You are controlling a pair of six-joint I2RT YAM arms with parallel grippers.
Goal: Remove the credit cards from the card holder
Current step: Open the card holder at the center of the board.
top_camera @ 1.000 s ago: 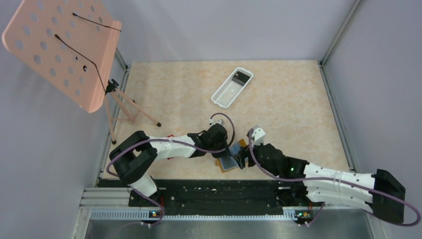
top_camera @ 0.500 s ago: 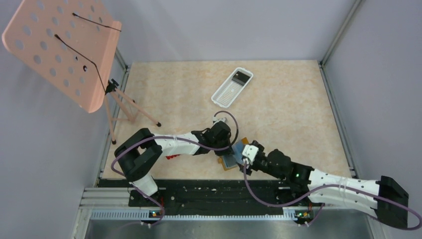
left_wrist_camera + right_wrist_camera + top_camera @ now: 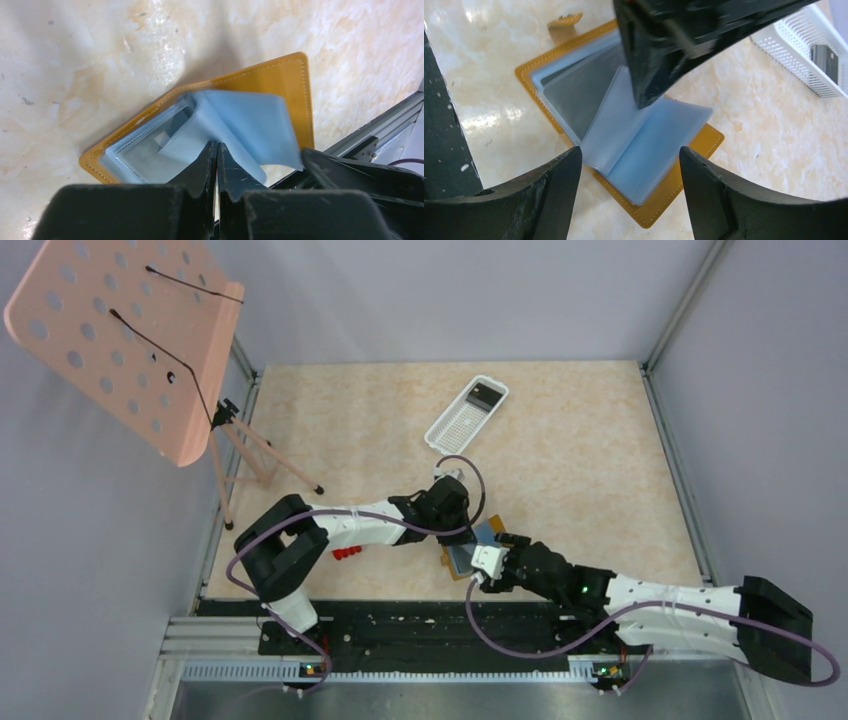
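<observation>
1. From above, we see the small tan leather-like bifold card holder [image 3: 460,566] lying open on the beige marbled worktop [image 3: 560,450], close to the near edge about midway along; its long axis slants toward the far right corner.
2. At the left wrist, the left gripper [image 3: 216,148] is pressed shut, tips on the pale blue inner leaves [image 3: 250,120]; whether it pinches one, we cannot tell.
3. At the right wrist, the right gripper [image 3: 629,155] gapes wide over the holder; a grey credit card [image 3: 576,92] sits sleeved just ahead, so we judge this arm better placed.
</observation>
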